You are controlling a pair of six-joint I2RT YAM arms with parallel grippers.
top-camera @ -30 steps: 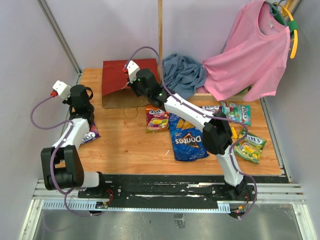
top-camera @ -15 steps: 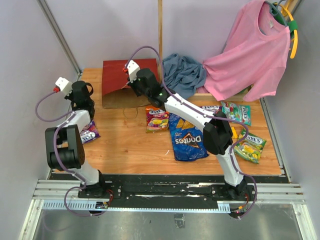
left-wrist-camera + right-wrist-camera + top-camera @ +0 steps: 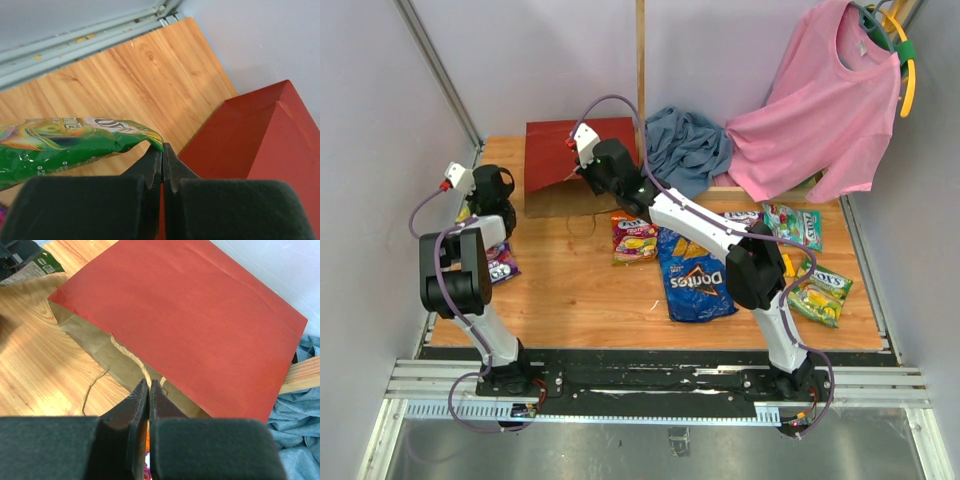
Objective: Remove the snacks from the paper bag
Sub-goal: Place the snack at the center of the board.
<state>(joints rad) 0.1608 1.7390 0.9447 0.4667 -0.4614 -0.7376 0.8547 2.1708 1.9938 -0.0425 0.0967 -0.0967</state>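
Observation:
The dark-red paper bag lies at the back left of the table, its brown mouth facing the front. My right gripper is shut on the bag's cord handle at the mouth and holds the red upper side raised. To the left of the bag, my left gripper is shut on the corner of a green snack packet, which hangs above the wood. Other snacks lie out on the table: a blue Doritos bag, a red-orange packet and a purple packet.
Green packets lie at the right. A blue cloth is heaped behind the right arm and a pink shirt hangs at the back right. A metal rail and walls border the table's left side.
The left arm has folded up, its elbow rising from the front edge, and its wrist has shifted slightly toward the bag. The right arm and the bag have stayed put.

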